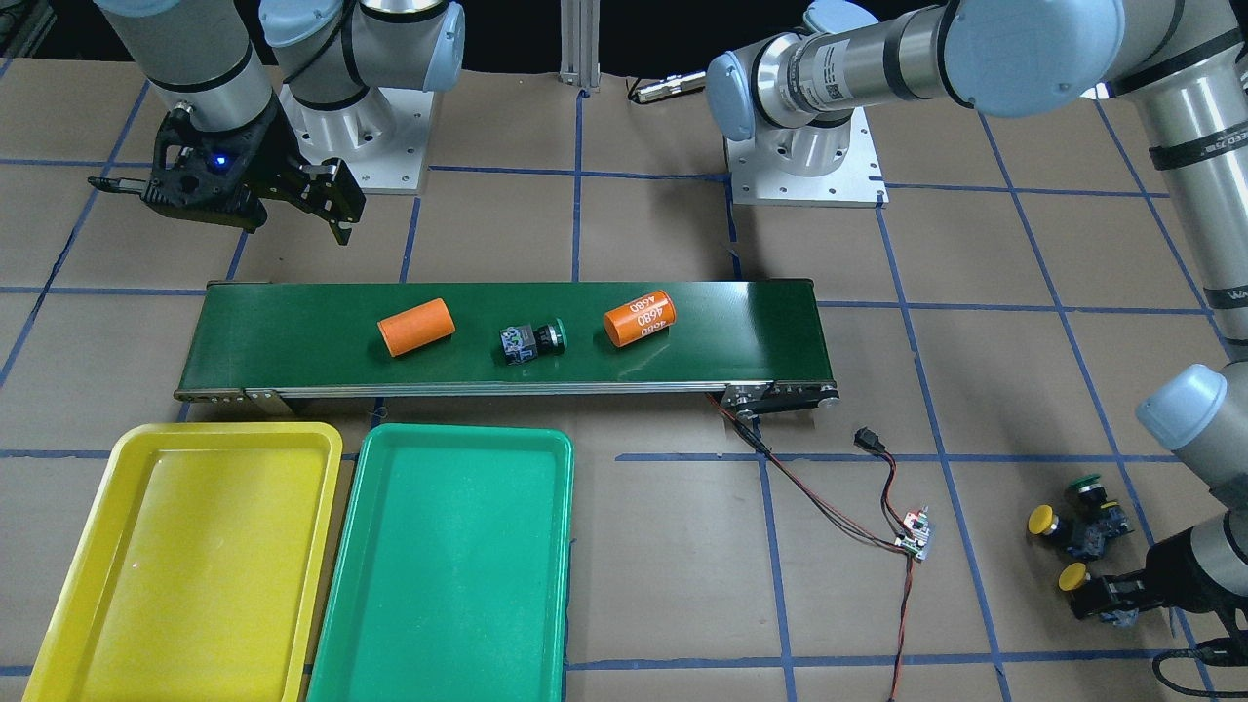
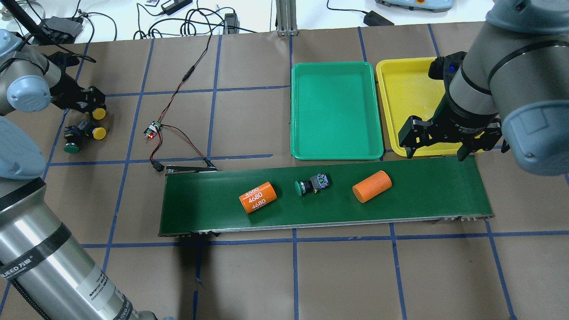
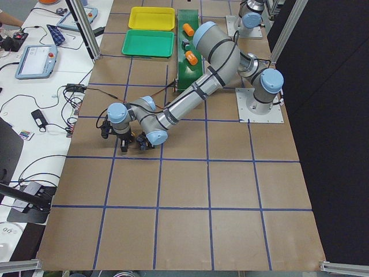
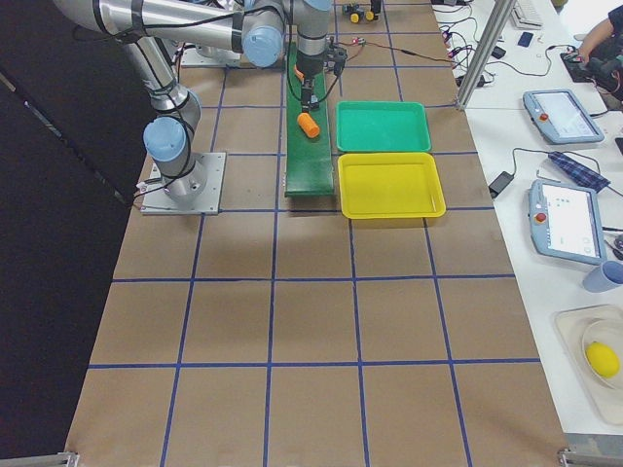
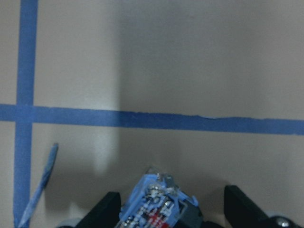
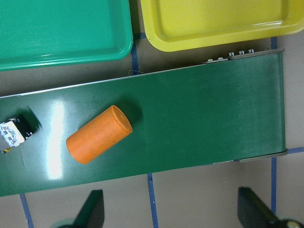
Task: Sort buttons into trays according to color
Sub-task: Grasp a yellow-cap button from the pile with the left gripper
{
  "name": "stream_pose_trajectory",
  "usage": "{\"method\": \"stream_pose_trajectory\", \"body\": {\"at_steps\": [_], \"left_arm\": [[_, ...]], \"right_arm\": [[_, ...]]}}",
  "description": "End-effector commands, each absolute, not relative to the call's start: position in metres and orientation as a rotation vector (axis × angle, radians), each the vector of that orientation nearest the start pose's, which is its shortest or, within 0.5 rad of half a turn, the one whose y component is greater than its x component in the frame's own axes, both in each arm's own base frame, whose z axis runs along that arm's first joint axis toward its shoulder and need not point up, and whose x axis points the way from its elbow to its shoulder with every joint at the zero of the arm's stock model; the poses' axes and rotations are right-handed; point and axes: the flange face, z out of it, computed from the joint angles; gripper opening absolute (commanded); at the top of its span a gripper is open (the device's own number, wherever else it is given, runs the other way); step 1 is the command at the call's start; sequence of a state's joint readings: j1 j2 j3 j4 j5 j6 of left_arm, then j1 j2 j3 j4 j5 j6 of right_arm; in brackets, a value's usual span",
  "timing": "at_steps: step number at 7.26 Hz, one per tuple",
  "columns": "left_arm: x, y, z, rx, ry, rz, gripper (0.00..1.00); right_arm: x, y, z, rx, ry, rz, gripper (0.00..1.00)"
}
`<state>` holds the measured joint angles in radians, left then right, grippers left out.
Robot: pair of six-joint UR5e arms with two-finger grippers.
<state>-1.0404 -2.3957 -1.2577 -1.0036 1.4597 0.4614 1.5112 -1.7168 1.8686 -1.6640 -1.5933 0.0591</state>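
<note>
A green-capped button (image 1: 534,341) lies on its side mid-belt; it also shows in the overhead view (image 2: 311,184) and at the right wrist view's left edge (image 6: 16,133). My left gripper (image 1: 1107,597) is low at the table's end. Its open jaws straddle a yellow-capped button (image 1: 1072,577), whose blue contact block (image 5: 159,204) sits between the fingers. Another yellow button (image 1: 1041,520) and a green one (image 1: 1087,485) lie beside it. My right gripper (image 2: 435,153) is open and empty above the belt's edge by the yellow tray (image 2: 406,98). The green tray (image 2: 335,111) lies beside it.
Two orange cylinders (image 1: 416,327) (image 1: 640,318) lie on the dark-green conveyor belt (image 1: 741,322), either side of the green button. A small circuit board (image 1: 916,534) with red and black wires lies between the belt's end and the button cluster.
</note>
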Motion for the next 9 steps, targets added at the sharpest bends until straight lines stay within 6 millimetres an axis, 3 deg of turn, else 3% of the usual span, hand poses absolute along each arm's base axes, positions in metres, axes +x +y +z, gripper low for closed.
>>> {"method": "stream_pose_trajectory", "body": {"at_steps": [1, 2, 3, 4, 5, 6, 7, 8, 9], "left_arm": [[0.249, -0.729, 0.18, -0.092, 3.21, -0.155, 0.34], [0.237, -0.731, 0.192, -0.116, 3.21, -0.148, 0.35], [0.212, -0.735, 0.206, -0.144, 3.217, -0.135, 0.34], [0.191, -0.737, 0.214, -0.118, 3.222, -0.13, 0.24], [0.177, -0.729, 0.222, -0.201, 3.245, -0.062, 0.19], [0.132, -0.712, 0.236, -0.346, 3.242, -0.006, 0.19], [0.075, -0.681, 0.251, -0.467, 3.23, 0.045, 0.19], [0.033, -0.638, 0.269, -0.52, 3.225, 0.078, 0.21], [-0.017, -0.594, 0.277, -0.428, 3.239, 0.102, 0.21]], "right_arm": [[0.107, -0.427, 0.421, 0.195, 3.149, 0.085, 1.0], [0.108, -0.43, 0.434, 0.2, 3.137, 0.034, 1.0], [0.107, -0.437, 0.455, 0.279, 3.136, -0.026, 1.0], [0.107, -0.439, 0.458, 0.403, 3.12, -0.027, 1.0], [0.108, -0.445, 0.447, 0.637, 3.077, 0.007, 1.0], [0.109, -0.449, 0.441, 0.916, 3.006, 0.019, 1.0], [0.108, -0.45, 0.438, 1.069, 2.963, 0.036, 1.0], [0.109, -0.45, 0.437, 1.088, 2.955, 0.037, 1.0], [0.11, -0.45, 0.435, 1.088, 2.953, 0.038, 1.0]]}}
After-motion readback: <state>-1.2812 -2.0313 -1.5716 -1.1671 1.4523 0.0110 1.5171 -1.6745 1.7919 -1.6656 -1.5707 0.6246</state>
